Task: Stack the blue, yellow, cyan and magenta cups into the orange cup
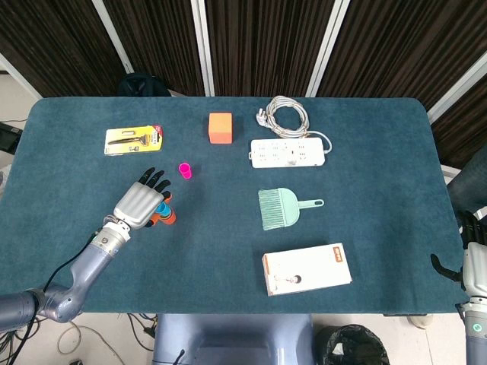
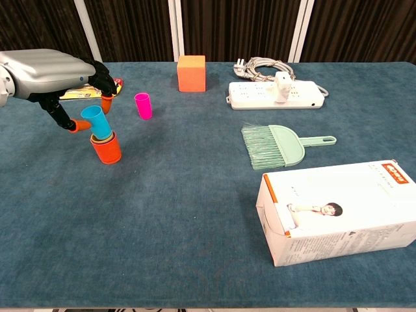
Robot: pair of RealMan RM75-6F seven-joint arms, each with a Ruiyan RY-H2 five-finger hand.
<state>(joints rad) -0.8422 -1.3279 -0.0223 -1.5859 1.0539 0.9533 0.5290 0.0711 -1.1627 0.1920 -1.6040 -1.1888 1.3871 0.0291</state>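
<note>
My left hand (image 2: 49, 68) (image 1: 138, 204) holds the cyan cup (image 2: 95, 120) tilted, its base going into the top of the orange cup (image 2: 106, 147) (image 1: 169, 218). A yellow rim (image 2: 103, 138) shows inside the orange cup. The magenta cup (image 2: 143, 105) (image 1: 184, 169) stands upright a short way behind and to the right of the stack. No blue cup shows on its own. My right hand (image 1: 473, 262) hangs off the table's right edge, with only part of it in the head view.
An orange block (image 2: 191, 72), a power strip (image 2: 275, 95) with coiled cable (image 2: 260, 65), a green dustpan brush (image 2: 276, 144), a white box (image 2: 338, 209) and a yellow tool pack (image 1: 134, 140) lie on the blue table (image 2: 195, 214).
</note>
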